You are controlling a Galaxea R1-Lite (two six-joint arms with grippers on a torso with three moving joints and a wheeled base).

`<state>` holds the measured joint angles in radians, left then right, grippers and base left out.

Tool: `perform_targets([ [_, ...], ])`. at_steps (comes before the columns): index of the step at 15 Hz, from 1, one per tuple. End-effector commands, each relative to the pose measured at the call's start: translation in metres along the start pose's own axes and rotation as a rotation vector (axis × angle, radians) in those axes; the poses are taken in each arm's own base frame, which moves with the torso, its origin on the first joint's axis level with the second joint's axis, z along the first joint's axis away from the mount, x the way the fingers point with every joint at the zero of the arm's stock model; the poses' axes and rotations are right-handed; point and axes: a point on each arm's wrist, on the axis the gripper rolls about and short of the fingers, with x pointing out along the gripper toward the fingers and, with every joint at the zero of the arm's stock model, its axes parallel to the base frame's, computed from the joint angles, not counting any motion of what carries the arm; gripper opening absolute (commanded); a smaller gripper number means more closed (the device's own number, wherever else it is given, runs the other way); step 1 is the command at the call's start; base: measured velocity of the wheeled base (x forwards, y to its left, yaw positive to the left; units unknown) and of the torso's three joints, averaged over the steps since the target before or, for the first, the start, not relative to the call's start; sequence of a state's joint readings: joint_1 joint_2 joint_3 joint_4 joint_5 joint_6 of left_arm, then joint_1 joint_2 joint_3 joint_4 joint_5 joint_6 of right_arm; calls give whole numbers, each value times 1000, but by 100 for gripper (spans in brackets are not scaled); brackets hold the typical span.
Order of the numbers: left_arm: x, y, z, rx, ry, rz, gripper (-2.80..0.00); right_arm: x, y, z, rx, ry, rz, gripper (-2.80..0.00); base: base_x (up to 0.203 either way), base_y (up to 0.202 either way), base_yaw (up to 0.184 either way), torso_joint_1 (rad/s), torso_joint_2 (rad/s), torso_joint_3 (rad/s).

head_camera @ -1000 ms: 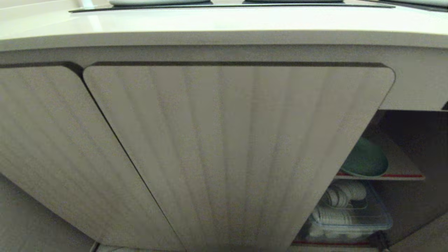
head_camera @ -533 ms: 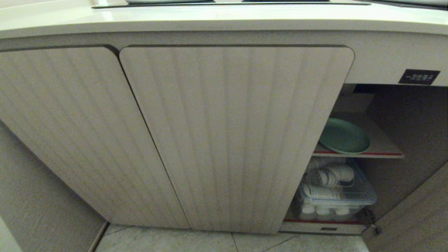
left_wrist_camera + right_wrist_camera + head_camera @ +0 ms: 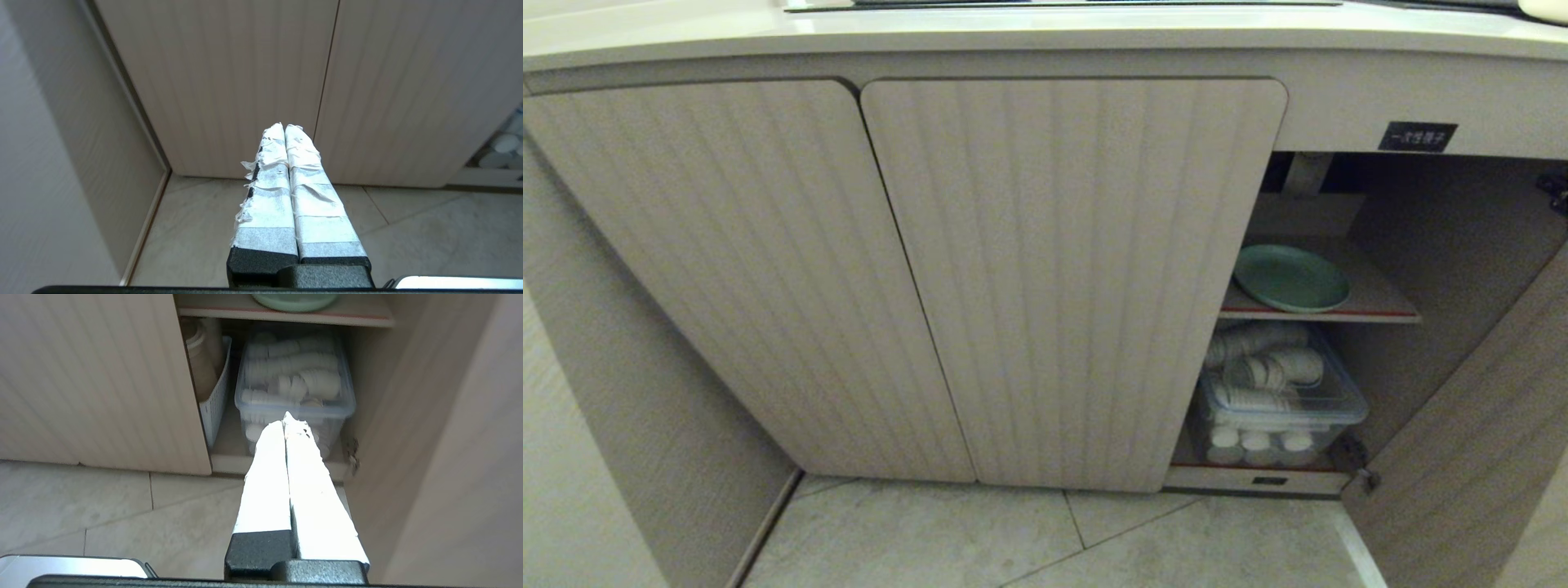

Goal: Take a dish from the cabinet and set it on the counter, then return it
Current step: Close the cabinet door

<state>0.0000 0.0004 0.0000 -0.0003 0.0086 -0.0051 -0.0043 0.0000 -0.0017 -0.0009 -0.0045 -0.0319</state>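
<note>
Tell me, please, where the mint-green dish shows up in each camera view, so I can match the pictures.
Head view: the dish lies on the red-edged shelf in the open compartment, right of centre.
Left wrist view: not in it.
Right wrist view: only its near edge shows at the top, on the same shelf.
Shared landmark: the clear bin of white cups below the shelf, in head and right wrist views; a corner reaches the left wrist view.

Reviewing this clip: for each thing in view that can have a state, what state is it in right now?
dish: flat on the red-edged shelf, untouched
two ribbed doors: shut
right cabinet door: swung open
clear bin of white cups: on the cabinet floor under the shelf
left gripper: jaws shut, empty
right gripper: jaws shut, empty
</note>
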Motion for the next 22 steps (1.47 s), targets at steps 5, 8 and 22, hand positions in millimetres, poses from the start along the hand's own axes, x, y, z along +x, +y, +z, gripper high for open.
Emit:
perform_targets([
  [5, 0, 0, 0, -1, 0, 1, -280, 0, 0, 0, 0, 0, 0, -280, -191, 0, 0, 2, 3, 4],
  [8, 0, 0, 0, 1, 0, 1, -280, 0, 0, 0, 0, 0, 0, -280, -87, 0, 1, 2, 4, 3],
  [22, 0, 0, 0, 1, 0, 1, -280, 0, 0, 0, 0, 1, 0, -280, 0, 0, 0, 0, 0, 0],
])
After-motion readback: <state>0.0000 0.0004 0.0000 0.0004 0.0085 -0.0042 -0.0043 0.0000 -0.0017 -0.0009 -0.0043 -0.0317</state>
